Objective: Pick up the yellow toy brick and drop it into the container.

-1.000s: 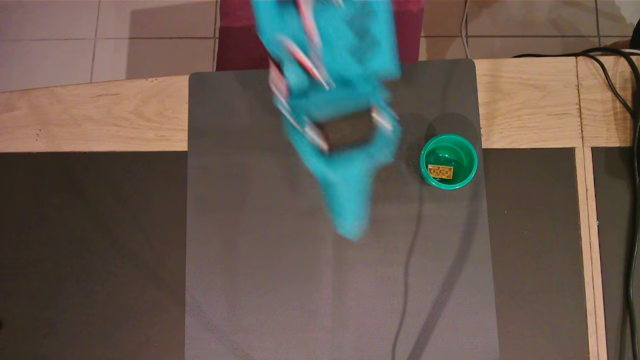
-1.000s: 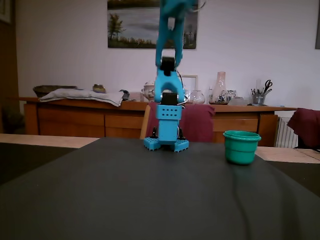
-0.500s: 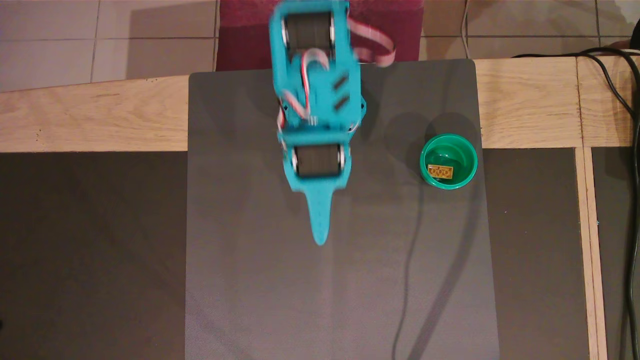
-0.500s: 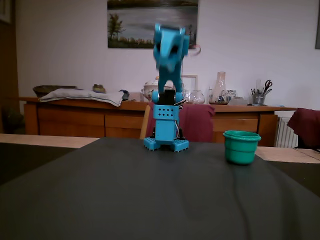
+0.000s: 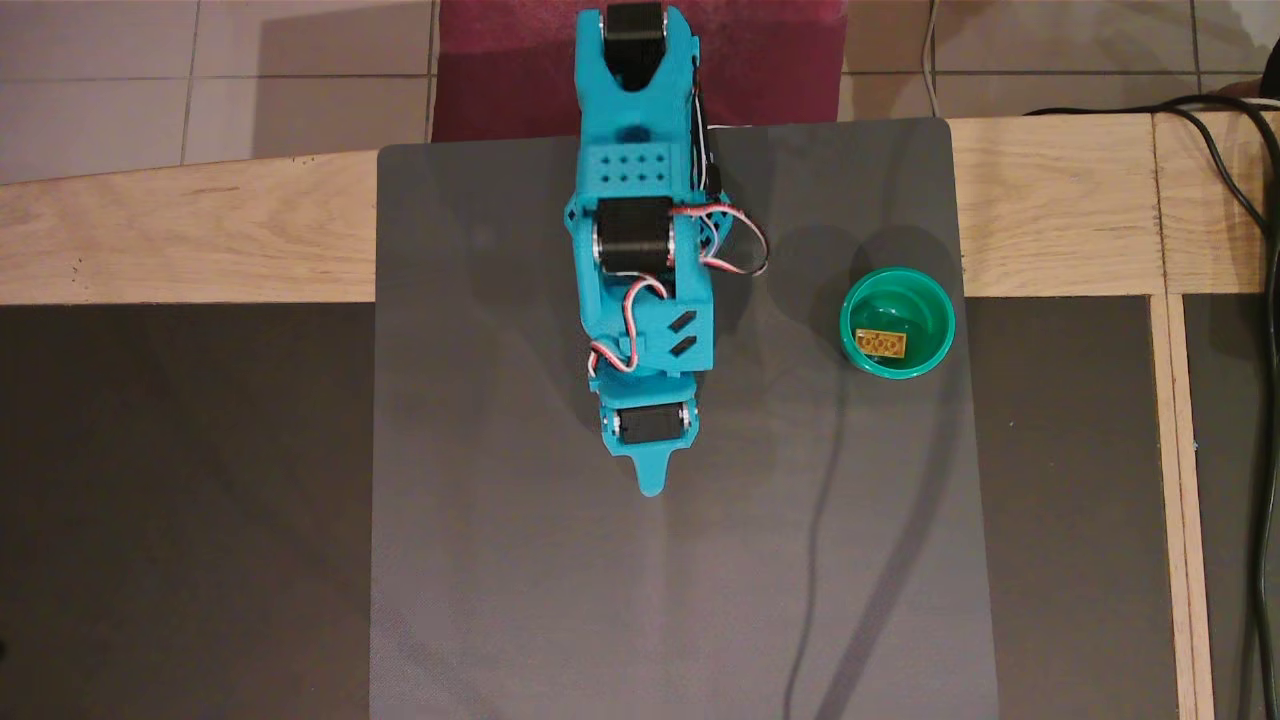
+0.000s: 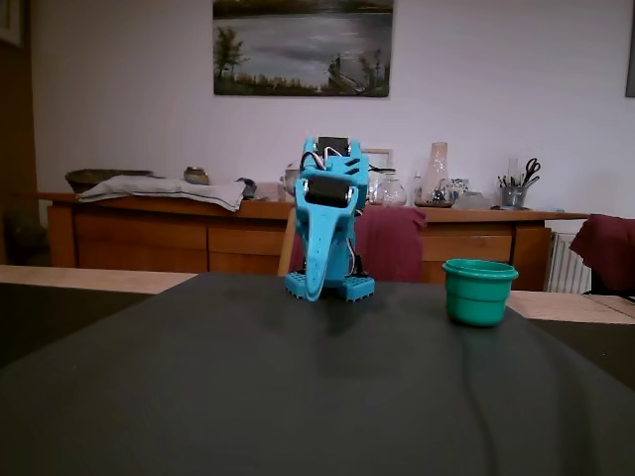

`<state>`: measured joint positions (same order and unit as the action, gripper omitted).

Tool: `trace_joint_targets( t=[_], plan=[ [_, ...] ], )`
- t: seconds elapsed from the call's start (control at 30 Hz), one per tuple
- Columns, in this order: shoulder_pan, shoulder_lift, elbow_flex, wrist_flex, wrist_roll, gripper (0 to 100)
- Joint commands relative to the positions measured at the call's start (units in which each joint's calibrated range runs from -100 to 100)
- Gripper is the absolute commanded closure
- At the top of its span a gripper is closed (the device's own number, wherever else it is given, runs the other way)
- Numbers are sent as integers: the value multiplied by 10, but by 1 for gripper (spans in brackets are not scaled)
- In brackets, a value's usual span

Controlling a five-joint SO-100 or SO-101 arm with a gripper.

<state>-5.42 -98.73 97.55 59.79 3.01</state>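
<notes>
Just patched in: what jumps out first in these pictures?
The bright turquoise arm folded at the middle of the grey mat, its gripper empty and pointing down. To its right in the overhead view, the green cup with the yellow brick lying inside.

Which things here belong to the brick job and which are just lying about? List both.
Job:
- yellow toy brick, lying inside the cup
- green cup
- hand, folded down over the mat

Lying about:
- grey mat
- black cables
- sideboard clutter, including scissors
</notes>
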Motion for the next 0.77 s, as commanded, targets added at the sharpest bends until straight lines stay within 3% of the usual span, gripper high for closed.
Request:
trace_joint_targets(
  t=[0.0,0.73],
  plan=[
    [-3,-3,3,-9,9,100],
    [-3,-3,3,-9,6,100]
  ],
)
